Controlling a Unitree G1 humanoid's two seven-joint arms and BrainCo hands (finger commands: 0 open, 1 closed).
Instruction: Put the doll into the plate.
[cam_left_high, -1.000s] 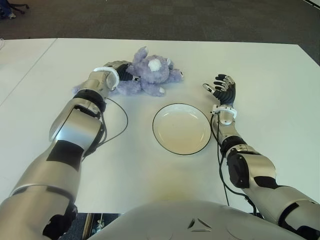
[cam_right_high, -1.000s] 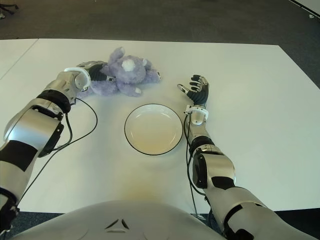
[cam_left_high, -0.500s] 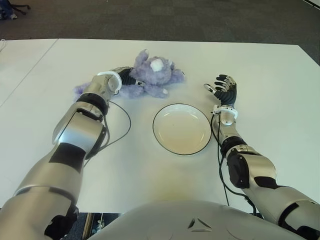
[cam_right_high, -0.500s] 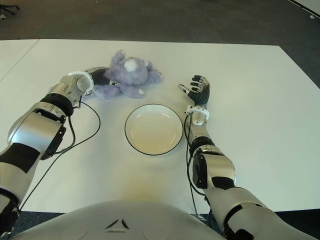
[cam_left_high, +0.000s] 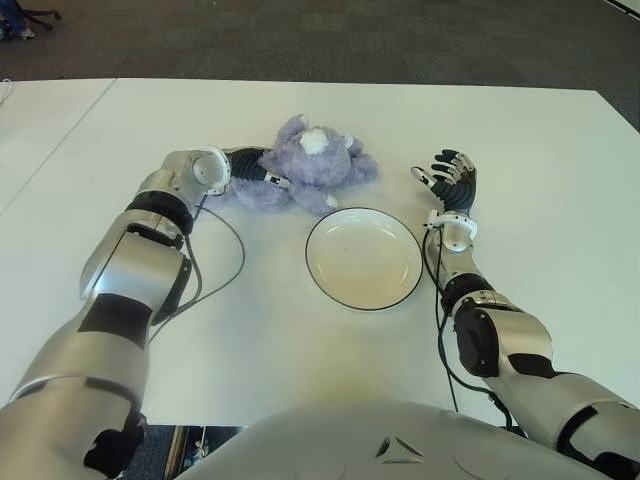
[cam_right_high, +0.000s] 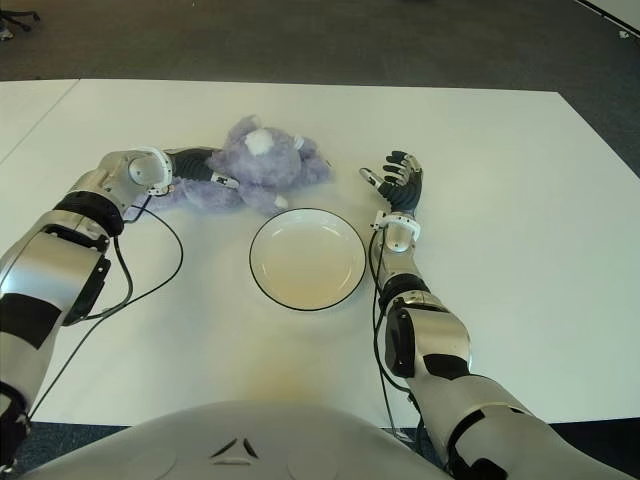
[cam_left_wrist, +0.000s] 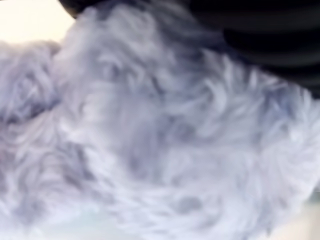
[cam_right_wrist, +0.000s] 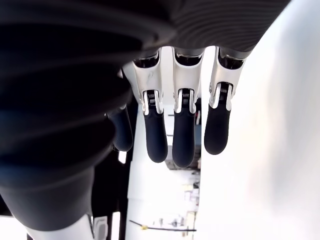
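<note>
From the head views, a fluffy lilac doll (cam_left_high: 305, 168) lies on the white worktop (cam_left_high: 300, 350), just beyond the far-left rim of the round plate (cam_left_high: 363, 257), which has a dark edge and holds nothing. The left hand (cam_left_high: 262, 172) reaches in from the left with its dark fingers buried in the doll's fur, open against it. The right hand (cam_left_high: 450, 182) shows to the right of the plate, palm facing left, fingers spread and holding nothing.

In the left wrist view, lilac fur (cam_left_wrist: 160, 140) fills nearly everything, with dark parts of the hand pressed against it at the edge.

In the right wrist view, the fingers (cam_right_wrist: 184, 135) hang straight and apart, clasping nothing
</note>
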